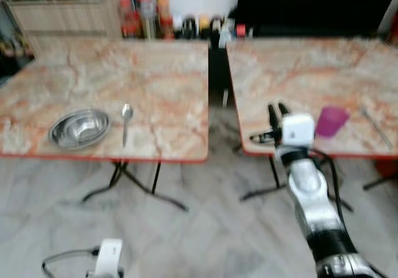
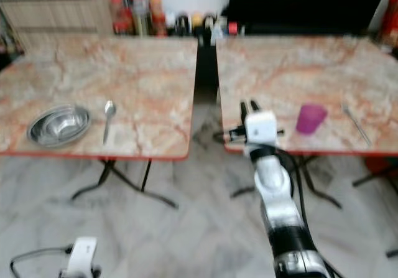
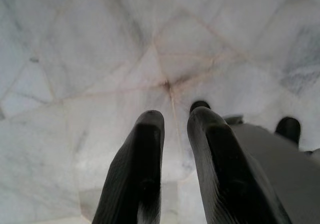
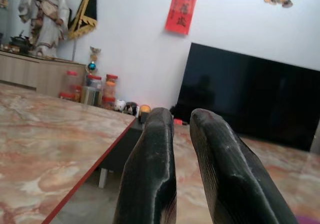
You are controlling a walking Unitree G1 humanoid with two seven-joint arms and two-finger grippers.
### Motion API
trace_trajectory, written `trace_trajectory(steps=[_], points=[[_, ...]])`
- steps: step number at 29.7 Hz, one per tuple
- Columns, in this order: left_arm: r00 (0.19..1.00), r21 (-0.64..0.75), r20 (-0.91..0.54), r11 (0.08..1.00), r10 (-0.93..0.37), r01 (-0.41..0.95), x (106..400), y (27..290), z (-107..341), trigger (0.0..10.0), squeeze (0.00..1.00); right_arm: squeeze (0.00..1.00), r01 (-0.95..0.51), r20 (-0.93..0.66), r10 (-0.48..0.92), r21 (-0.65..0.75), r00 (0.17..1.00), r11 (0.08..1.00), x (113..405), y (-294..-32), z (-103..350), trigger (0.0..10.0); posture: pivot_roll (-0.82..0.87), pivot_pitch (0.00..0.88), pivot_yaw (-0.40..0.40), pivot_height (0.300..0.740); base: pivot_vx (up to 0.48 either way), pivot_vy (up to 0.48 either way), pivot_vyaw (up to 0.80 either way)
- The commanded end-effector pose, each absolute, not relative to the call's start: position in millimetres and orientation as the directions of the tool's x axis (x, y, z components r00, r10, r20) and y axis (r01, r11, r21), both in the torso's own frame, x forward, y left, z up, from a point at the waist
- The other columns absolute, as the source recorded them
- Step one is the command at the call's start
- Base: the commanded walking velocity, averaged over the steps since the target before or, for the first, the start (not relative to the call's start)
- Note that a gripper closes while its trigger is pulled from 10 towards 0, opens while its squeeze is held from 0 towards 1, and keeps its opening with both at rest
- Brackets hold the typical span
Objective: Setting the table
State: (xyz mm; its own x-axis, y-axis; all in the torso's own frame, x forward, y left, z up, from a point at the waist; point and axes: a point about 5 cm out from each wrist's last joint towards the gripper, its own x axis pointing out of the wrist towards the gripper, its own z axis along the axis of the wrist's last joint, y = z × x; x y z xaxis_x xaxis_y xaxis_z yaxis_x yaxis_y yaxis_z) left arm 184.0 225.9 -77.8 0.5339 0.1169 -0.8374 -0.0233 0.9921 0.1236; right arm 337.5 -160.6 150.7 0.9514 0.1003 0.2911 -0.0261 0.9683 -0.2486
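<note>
A: Two marble-pattern tables, red-edged, side by side with a dark gap between. Left table (image 1: 106, 79) carries a steel bowl (image 1: 79, 128) near its front edge and a spoon (image 1: 125, 122) just beside it on the bowl's right, lying front to back, bowl end away from the robot.

B: And the right table (image 1: 298, 73)?

A: A purple cup (image 1: 332, 121) upright near the front edge. Farther right, a thin metal utensil (image 1: 376, 127) lies at a slant; too blurred to say what kind.

B: Right gripper (image 1: 277, 111)?

A: Raised in front of the right table's front left corner, fingers pointing away from the robot, empty. Cup sits to its right, apart from it. In the wrist view the two fingers (image 4: 150, 169) stand close, a narrow slit between them, nothing clamped.

B: Left gripper (image 3: 172, 134)?

A: Arm hangs low over the pale tiled floor (image 3: 75, 58). Fingers nearly together, a thin gap, holding nothing.

B: Background?

A: Jars and bottles (image 1: 146, 17) at about table height along the wall, a large dark screen (image 4: 250, 93), a wooden sideboard (image 1: 62, 13), a red hanging (image 4: 182, 6) on the white wall.
</note>
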Motion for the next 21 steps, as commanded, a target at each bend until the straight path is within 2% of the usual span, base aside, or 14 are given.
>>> trace_trajectory(steps=[1,21], points=[[0.537,0.146,-0.834,0.989,0.129,-0.012,186.1,230.3,-75.8,10.0,0.0,0.0,-0.047,0.289,0.12,-0.25,0.95,0.967,339.5,-155.1,153.4,10.0,0.0,0.0,-0.008,0.74,0.285,-0.274,0.0],[0.549,0.144,-0.825,0.989,0.132,-0.021,192.2,231.0,-72.6,10.0,0.0,0.0,-0.026,0.254,0.09,-0.246,0.963,0.969,345.3,-159.9,154.4,10.0,0.01,0.0,-0.014,0.74,0.291,-0.275,0.0]])
